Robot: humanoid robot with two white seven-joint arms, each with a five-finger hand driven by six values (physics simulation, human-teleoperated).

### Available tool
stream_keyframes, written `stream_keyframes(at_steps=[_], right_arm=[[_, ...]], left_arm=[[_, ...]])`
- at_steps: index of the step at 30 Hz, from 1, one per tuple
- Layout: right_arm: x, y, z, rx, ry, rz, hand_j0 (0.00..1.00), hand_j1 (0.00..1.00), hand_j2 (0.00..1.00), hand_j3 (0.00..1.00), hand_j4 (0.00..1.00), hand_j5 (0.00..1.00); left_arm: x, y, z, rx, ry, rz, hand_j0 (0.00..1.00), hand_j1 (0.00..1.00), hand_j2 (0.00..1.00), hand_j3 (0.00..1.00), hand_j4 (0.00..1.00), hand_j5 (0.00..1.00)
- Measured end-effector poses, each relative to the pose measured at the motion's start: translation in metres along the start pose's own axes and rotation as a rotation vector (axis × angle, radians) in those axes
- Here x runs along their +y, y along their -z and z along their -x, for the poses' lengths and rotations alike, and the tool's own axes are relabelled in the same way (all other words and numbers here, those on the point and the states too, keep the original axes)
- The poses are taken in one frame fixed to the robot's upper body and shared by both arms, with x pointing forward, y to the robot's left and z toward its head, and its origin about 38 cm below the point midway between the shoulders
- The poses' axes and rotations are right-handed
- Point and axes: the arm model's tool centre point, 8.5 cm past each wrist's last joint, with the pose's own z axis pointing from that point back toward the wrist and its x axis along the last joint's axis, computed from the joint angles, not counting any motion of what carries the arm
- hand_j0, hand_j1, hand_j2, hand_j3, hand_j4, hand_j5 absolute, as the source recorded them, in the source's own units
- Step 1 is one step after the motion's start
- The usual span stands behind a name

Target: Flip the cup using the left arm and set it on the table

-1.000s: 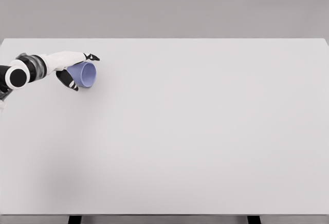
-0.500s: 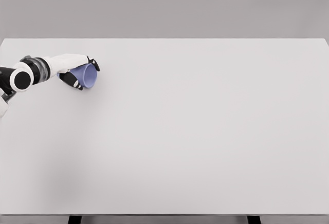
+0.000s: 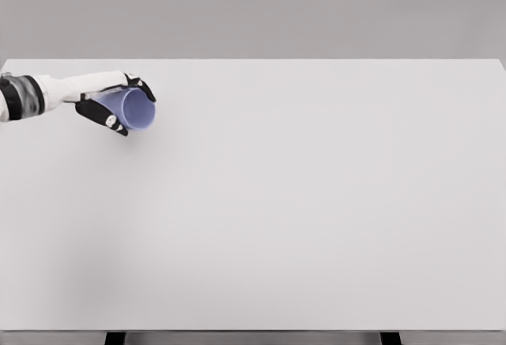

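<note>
Head view, the only camera. The left robot hand (image 3: 111, 106) is coming in from the left edge, near the far left corner of the surface (image 3: 300, 202). Its dark-tipped fingers (image 3: 101, 114) are curling around the cup (image 3: 134, 110), one set lying over the top of the wall and another under it, so the hand is pinching the cup by its body. The cup is pale blue-violet and is lying tilted toward horizontal, its open mouth facing right and slightly toward the camera, with the inside wall showing. Whether the lower rim is touching the surface or hanging just above it cannot be told; only a faint shadow is showing beneath it. The right arm is not appearing anywhere in this view.

Judgement on step: the grasp looks complete and the flip itself is in hand, with the cup roughly halfway between mouth-down and mouth-up.

Next move, as estimated: the wrist needs to be rolling on until the mouth is facing up, keeping the pinch firm so the cup is not slipping. Then the base needs lowering flat onto the surface before the fingers are spreading.
</note>
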Motion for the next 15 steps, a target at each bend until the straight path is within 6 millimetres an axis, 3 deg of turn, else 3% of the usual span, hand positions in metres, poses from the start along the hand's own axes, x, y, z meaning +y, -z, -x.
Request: stream_keyframes(at_steps=[5, 9, 15], right_arm=[[0.0, 0.0, 0.0, 0.0, 0.0, 0.0, 1.0, 1.0, 1.0, 1.0, 1.0, 1.0], [0.0, 0.0, 0.0, -0.001, 0.0, 0.0, 1.0, 1.0, 1.0, 1.0, 1.0, 1.0], [0.0, 0.0, 0.0, 0.0, 0.0, 0.0, 1.0, 1.0, 1.0, 1.0, 1.0, 1.0]], left_arm=[[0.008, -0.009, -0.015, -0.233, -0.223, -0.033, 0.63, 0.63, 0.63, 0.63, 0.63, 0.63], [0.01, 0.009, -0.021, -0.36, -0.426, -0.086, 0.63, 0.63, 0.63, 0.63, 0.63, 0.63], [-0.05, 0.058, -0.023, -0.43, -0.649, -0.049, 0.63, 0.63, 0.63, 0.63, 0.63, 0.63]])
